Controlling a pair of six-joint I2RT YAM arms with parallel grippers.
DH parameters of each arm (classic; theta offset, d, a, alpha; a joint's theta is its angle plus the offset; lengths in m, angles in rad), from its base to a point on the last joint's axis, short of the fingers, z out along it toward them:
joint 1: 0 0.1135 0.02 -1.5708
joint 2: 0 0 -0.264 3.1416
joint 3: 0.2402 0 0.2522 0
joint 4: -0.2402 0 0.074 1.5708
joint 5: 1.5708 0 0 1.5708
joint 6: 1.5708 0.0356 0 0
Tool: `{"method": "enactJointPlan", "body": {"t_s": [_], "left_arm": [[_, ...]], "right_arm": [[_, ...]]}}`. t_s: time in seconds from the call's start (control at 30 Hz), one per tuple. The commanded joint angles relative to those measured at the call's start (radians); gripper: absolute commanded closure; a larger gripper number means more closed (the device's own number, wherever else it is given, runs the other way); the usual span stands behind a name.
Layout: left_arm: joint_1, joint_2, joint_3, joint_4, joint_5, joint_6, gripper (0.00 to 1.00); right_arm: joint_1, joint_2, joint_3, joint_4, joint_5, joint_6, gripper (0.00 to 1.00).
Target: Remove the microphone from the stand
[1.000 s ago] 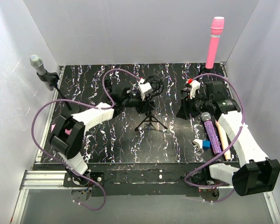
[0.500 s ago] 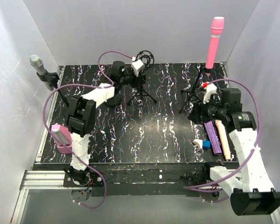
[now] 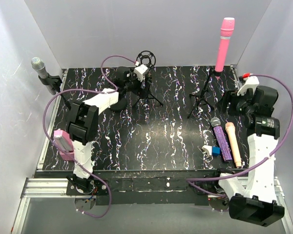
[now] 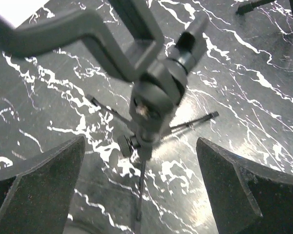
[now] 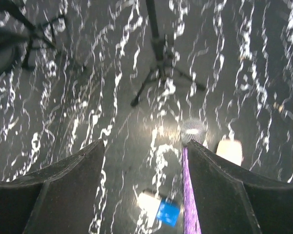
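Wide apart, the left tool (image 4: 140,144) has its two fingers (image 4: 39,185) on either side of a small tripod stand (image 4: 154,97) at the far left-centre of the counter (image 3: 176,131), and neither finger touches it. The right tool (image 5: 145,144) also stands wide with nothing between its fingers. It hangs at the far right, just right of the tall tripod stand (image 3: 205,95) and apart from it.

The pink microphone (image 3: 224,41) sits on top of that tall stand at the far right. Its long axis is close to vertical, head uppermost, with the top leaning slightly right in the top view. A grey microphone (image 3: 38,65) is clipped to another stand at the left edge, tilted, its mesh head pointing up and toward the far left.

Only the top view shows the pink microphone. The right wrist view catches the tall stand's shaft and legs, cut off at the upper edge below the microphone. Closer to the tool, that view shows the silver head of a purple glitter microphone (image 3: 222,141) lying on the counter, a peach microphone (image 3: 233,148) just right of it, and a blue block (image 3: 215,150) to its left. Both lie with their heads toward the far side. The top view shows the small stand's shock-mount ring (image 3: 146,57), while the left wrist view gives its swivel joint and thin legs, close and blurred. A pink object (image 3: 63,141) at the near left is partly hidden behind the left arm.
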Motion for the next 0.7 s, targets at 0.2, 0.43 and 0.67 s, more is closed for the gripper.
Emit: {"method": "enactJointPlan", "body": {"t_s": [0.2,0.43,0.67], "left_arm": [[-0.006,-0.342,-0.097,-0.168,-0.048,-0.098,0.02],[-0.032,-0.467,-0.117,-0.211,0.032,-0.129,0.02],[-0.068,-0.488,-0.079,-0.251,0.107,-0.112,0.02]], "right_arm": [[-0.008,0.180,0.283,0.336,-0.141,0.079,0.21],[-0.004,0.327,0.459,0.422,-0.139,0.127,0.21],[0.053,0.430,0.545,0.479,-0.056,0.092,0.22]]}}
